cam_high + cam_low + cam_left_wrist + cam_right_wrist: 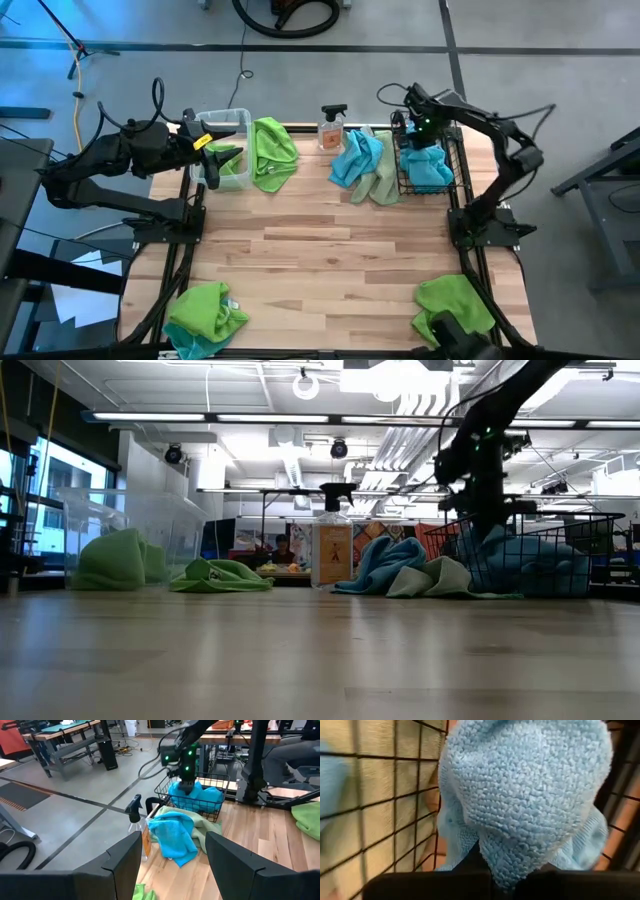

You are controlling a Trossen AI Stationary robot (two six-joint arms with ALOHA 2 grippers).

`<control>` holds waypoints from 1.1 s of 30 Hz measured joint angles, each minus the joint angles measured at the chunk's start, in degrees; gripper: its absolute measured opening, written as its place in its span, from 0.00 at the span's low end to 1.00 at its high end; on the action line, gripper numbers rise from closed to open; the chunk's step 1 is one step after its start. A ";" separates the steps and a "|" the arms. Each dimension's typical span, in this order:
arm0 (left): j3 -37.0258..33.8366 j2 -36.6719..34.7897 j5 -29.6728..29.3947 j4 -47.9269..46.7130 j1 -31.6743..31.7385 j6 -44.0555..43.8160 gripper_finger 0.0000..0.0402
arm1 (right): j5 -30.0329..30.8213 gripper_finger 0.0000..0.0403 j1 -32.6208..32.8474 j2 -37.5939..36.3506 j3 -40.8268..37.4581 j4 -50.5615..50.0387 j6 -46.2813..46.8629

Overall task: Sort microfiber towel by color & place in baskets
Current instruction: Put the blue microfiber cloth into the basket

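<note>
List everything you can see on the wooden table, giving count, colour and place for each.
Fuzzy lime green microfiber towels: several; in and beside tub, centre heap, both near corners.
Fuzzy sky blue microfiber towels: several; heap beside basket, more inside.
Clear plastic tub: one; far left.
Black wire-mesh basket: one; far right.
Clear spray bottle with black trigger: one; far edge, middle.
Left gripper: open, over tub.
Right gripper: shut on blue towel in basket.

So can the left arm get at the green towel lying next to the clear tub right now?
Probably yes. The left tool is open and empty over the clear tub, and the green towel lies right beside it with nothing on top.
</note>
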 joint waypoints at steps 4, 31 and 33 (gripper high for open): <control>0.00 0.00 0.03 -0.02 0.00 -0.26 0.52 | 1.71 0.05 0.02 3.93 0.00 0.63 1.58; 0.00 0.00 0.01 -0.02 -0.02 -7.93 0.52 | 3.28 0.66 0.11 -7.92 0.83 -2.92 -1.19; 0.00 0.00 0.01 -0.02 0.00 -7.91 0.52 | 3.30 0.66 0.11 -9.42 0.83 -3.22 -1.54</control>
